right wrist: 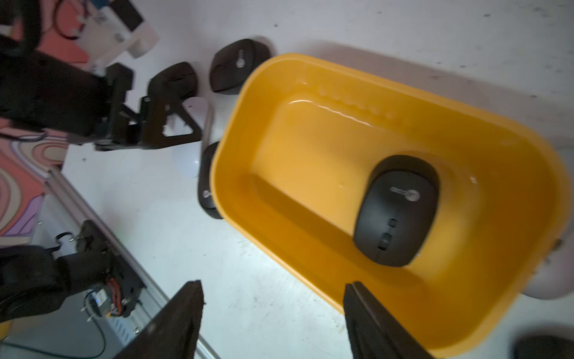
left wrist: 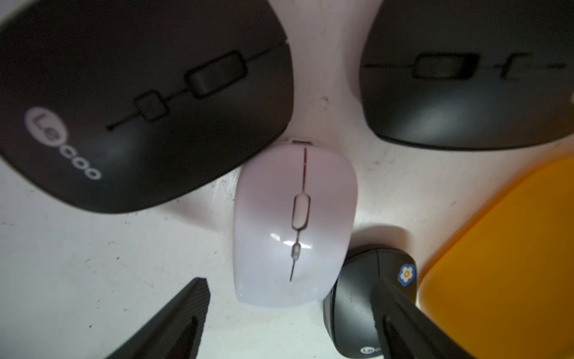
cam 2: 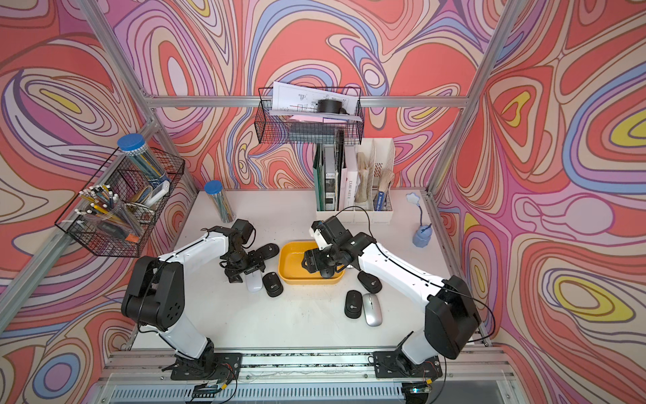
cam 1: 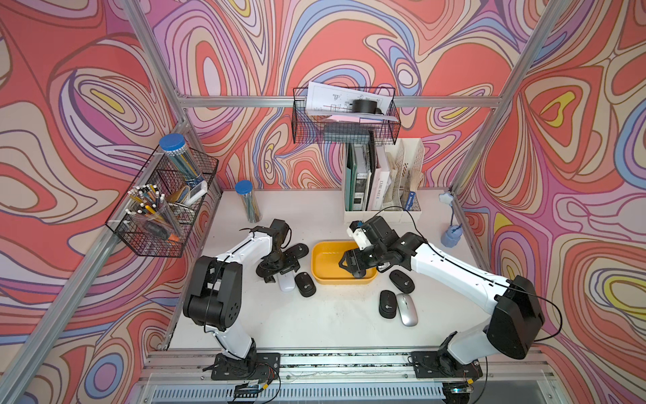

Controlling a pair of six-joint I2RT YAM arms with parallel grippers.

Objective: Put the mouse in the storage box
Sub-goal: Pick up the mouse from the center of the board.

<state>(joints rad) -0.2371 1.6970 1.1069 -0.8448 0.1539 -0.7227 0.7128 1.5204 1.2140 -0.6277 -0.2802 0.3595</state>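
Closest to the lens, in the right wrist view, the two black fingers (right wrist: 180, 317) of the right gripper (right wrist: 273, 323) are seen spread apart, and nothing is held between them. Just beyond them the storage box (right wrist: 341, 84) is shown, a shallow yellow-orange tub with rounded corners, standing on the white table (right wrist: 279, 31). The mouse (right wrist: 397, 211) is found inside it, lying flat on the floor with its top side up, in the end of the box that is away from the left arm. It is black and matte, of a rounded oval form. A small round pale logo is printed near one end, and a scroll wheel and a small button are set along its middle line. The left gripper (left wrist: 289, 281) is opened as well, its fingers placed on either side of a white mouse (left wrist: 292, 217), which is not seen to be pinched. In both top views a silver mouse (cam 1: 407, 309) and a second black mouse (cam 1: 387, 304) are seen lying side by side on the table, near the box.
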